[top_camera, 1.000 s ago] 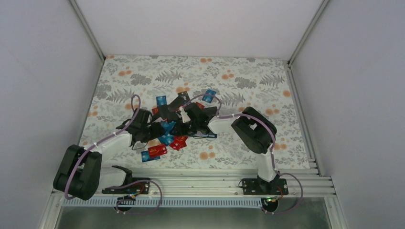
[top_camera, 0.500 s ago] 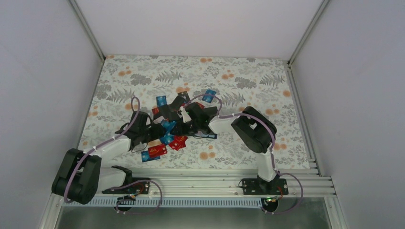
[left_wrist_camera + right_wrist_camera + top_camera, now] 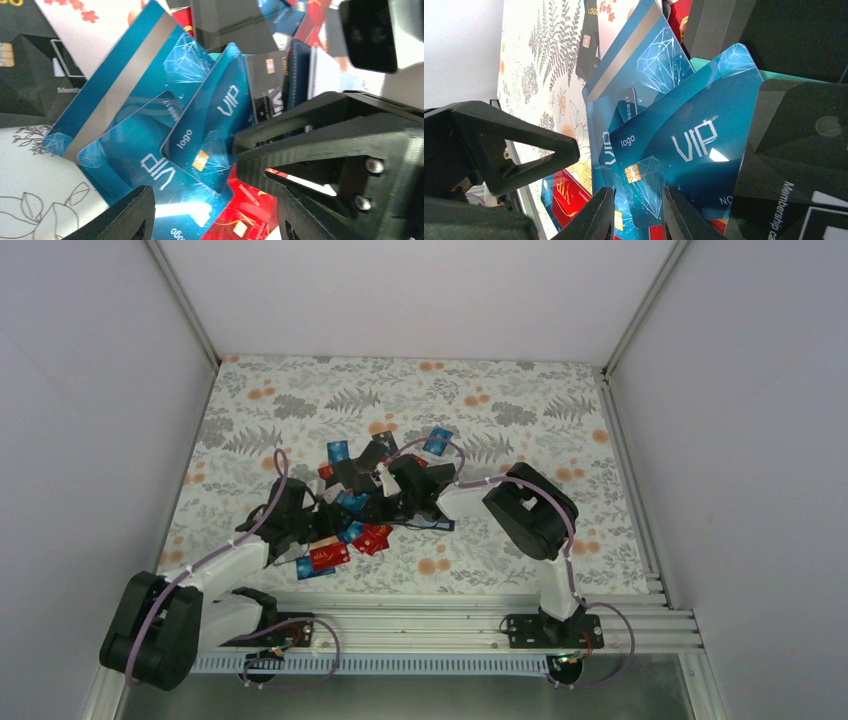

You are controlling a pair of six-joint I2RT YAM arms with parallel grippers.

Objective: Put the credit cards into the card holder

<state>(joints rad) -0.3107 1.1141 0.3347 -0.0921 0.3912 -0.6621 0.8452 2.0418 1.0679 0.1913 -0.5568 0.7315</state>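
Credit cards (image 3: 326, 558) atop floral-print table (image 3: 300, 400), white walls (image 3: 400, 290).

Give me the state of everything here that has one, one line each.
left gripper: open, empty.
right gripper: narrowly open, nothing clamped.
credit cards: loose, overlapping in a pile.
blue VIP card: face up, on top.
striped blue card: stripe side up.
card holder: not clearly distinguishable.

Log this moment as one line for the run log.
left claw: open above credit cards | right claw: at blue VIP card, grip unclear | card holder: not discernible
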